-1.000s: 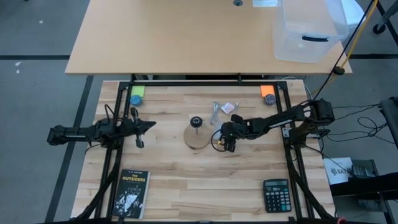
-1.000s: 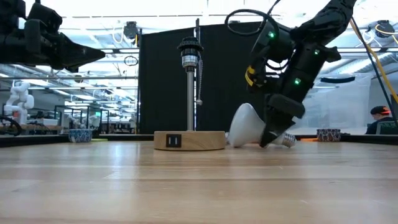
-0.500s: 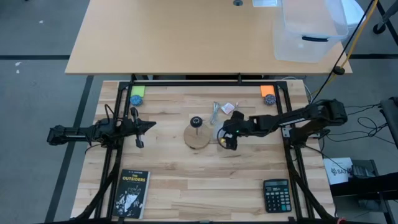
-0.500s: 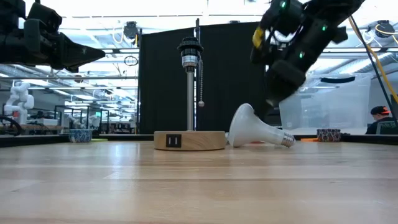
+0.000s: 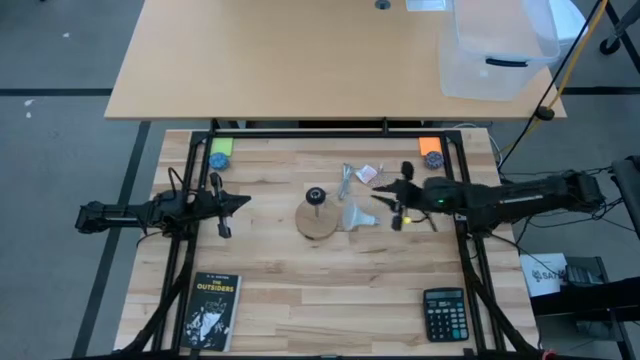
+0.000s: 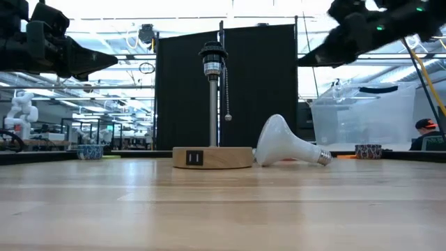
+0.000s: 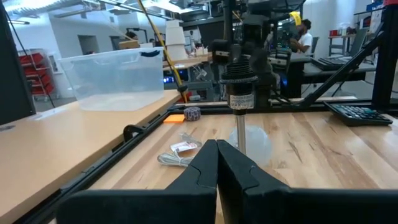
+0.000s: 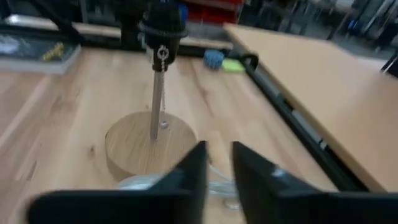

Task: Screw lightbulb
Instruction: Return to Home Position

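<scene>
The lightbulb (image 6: pixel 286 143) lies on its side right beside the lamp (image 5: pixel 317 218). The right claw (image 5: pixel 383 193) hangs up high near it, a little open and empty. The left claw (image 5: pixel 244 201) is pinched together, well left of the lamp. The table (image 5: pixel 330 290) has lots of bare wood in front.

The left arm (image 5: pixel 130 213) lies level, well left of the lamp (image 5: pixel 318 218). Its left gripper (image 5: pixel 243 200) points toward the lamp, fingers (image 7: pixel 199 168) pressed together. The right arm (image 5: pixel 520 195) stretches level from the other side. The right gripper (image 5: pixel 378 194) hovers near the lamp, fingers (image 8: pixel 194 165) slightly parted.
</scene>
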Robot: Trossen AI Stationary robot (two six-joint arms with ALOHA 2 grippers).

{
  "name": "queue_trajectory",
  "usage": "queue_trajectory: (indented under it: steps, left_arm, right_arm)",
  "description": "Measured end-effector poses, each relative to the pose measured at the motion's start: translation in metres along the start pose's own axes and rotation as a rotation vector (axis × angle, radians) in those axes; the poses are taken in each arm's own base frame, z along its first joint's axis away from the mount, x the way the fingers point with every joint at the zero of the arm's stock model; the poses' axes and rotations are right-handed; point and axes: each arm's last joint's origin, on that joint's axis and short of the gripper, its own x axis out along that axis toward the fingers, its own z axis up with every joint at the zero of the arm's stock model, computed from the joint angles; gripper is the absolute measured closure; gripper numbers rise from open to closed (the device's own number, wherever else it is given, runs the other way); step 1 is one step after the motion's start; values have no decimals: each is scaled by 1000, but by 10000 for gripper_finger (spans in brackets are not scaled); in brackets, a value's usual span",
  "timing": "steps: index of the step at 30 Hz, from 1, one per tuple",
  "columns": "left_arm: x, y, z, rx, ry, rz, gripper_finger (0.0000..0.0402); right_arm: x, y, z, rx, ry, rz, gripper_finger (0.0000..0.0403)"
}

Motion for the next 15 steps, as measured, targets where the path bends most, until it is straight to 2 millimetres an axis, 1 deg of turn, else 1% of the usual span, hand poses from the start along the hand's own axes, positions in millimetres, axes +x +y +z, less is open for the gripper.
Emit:
queue_trajectory:
  steps: [2, 3, 9, 15]
  left_arm:
    - [0, 0, 0, 0, -1, -2, 401]
    - [0, 0, 0, 0, -2, -3, 401]
    - [0, 0, 1, 8, -9, -8, 401]
    - [0, 0, 1, 7, -9, -9, 401]
  right_arm:
    - [-11, -2, -7, 4, -53, 0, 376]
    - [-17, -2, -10, 4, -75, 15, 389]
    - [-40, -3, -26, -5, -187, 128, 401]
    - [-58, -6, -43, -17, -280, 113, 402]
